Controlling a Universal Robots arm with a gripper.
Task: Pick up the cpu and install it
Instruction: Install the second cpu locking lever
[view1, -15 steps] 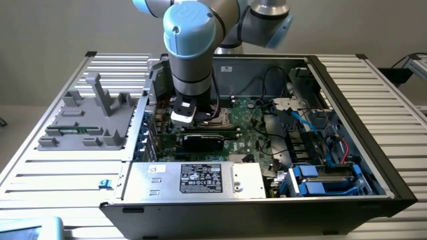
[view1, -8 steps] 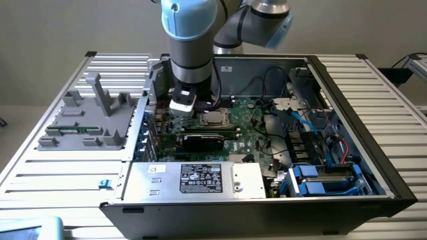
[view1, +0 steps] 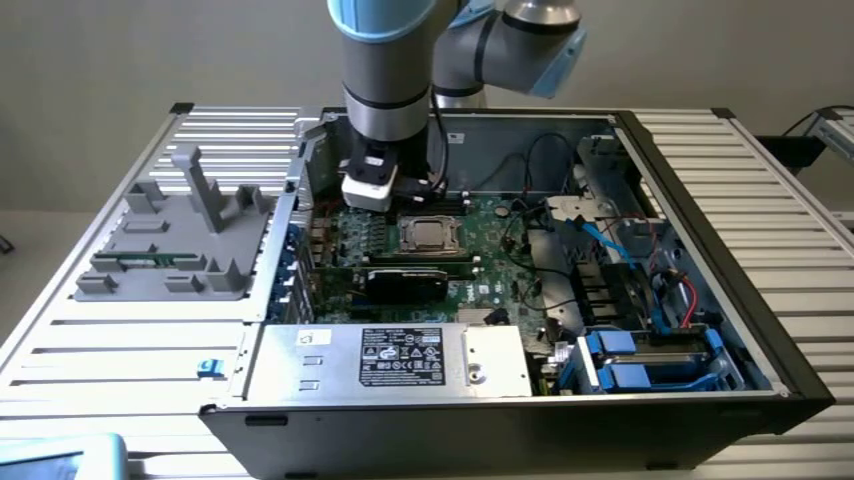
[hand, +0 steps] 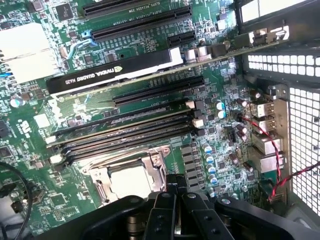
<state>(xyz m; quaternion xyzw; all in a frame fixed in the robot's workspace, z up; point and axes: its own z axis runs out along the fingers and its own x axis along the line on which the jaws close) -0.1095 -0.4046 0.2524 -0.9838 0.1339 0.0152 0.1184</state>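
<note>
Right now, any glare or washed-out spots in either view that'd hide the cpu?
Exterior view: even light, the cpu shows as a pale metal square in its socket, no glare. Wrist view: its top is washed pale, the case wall vents blow out white, the gripper is dark.

From the exterior view I can only just see the fingertips of the gripper (view1: 370, 195); they are dark against the board. In the wrist view the gripper (hand: 172, 215) runs off the picture's edge, and its black housing covers part of the socket (hand: 131, 179), so I can't tell whether the cpu (view1: 426, 234) sits fully seated. The label (view1: 402, 356) on the power supply is too small to read.
</note>
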